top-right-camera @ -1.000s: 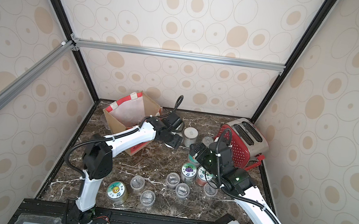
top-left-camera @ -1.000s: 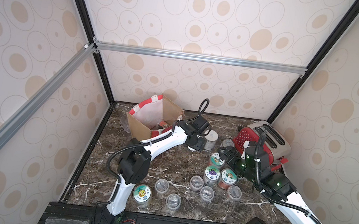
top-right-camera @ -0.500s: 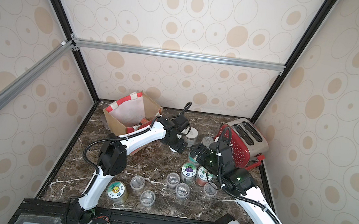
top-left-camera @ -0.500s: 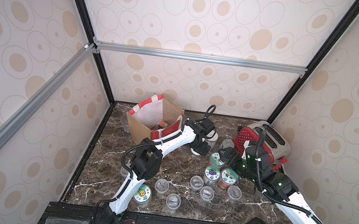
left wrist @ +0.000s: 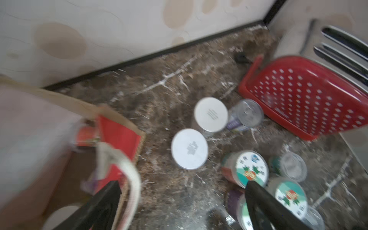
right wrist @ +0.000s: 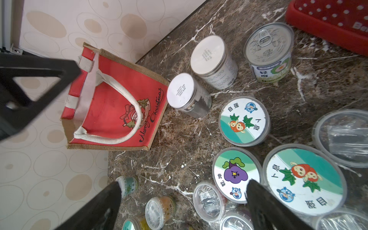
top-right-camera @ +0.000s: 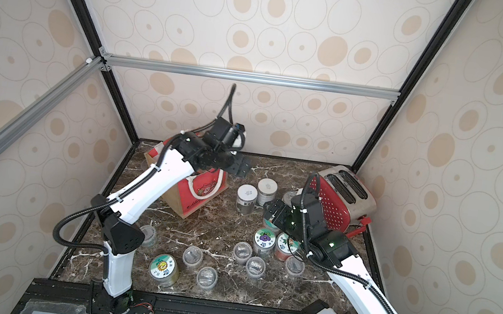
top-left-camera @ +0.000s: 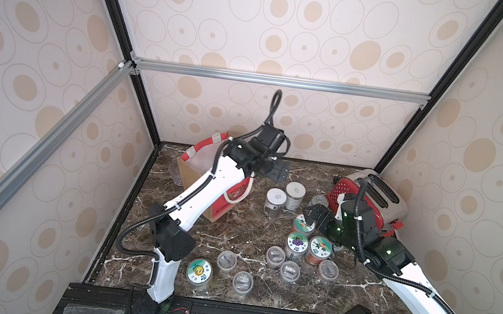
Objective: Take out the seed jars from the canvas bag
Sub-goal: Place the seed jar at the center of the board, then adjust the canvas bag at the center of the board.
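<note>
- The left gripper (top-left-camera: 273, 170) is seen released, with its jaws spread wide and nothing between them. It is held above the table (top-left-camera: 233, 238) at the back, just beside the canvas bag (top-left-camera: 200, 162).
- The canvas bag is stood upright at the table's back left, mouth upward. The long side of that mouth is run along the printed red face, which is turned toward the jars already out.
- From the left gripper, the bag is found to the robot's left and lower down. A rope handle (left wrist: 129, 173) is seen just beside 1 finger in the left wrist view.
- The right gripper (top-left-camera: 314, 212) is likewise released and empty. It is held over the sticker-lidded jars (top-left-camera: 297, 241) near the toaster (top-left-camera: 377, 194), well apart from the bag.
- The left arm is therefore judged the nearer by far. A reach to the left and down through the mouth is judged to be the coming move.
- Seed jars are stood on the table: 2 white-lidded jars (top-left-camera: 276, 197) between bag and toaster, and clear cups (top-left-camera: 226, 259) toward the front.
- What is left inside the bag cannot be told. The mouth is covered by the left arm in both top views, and the left wrist view is blurred.
</note>
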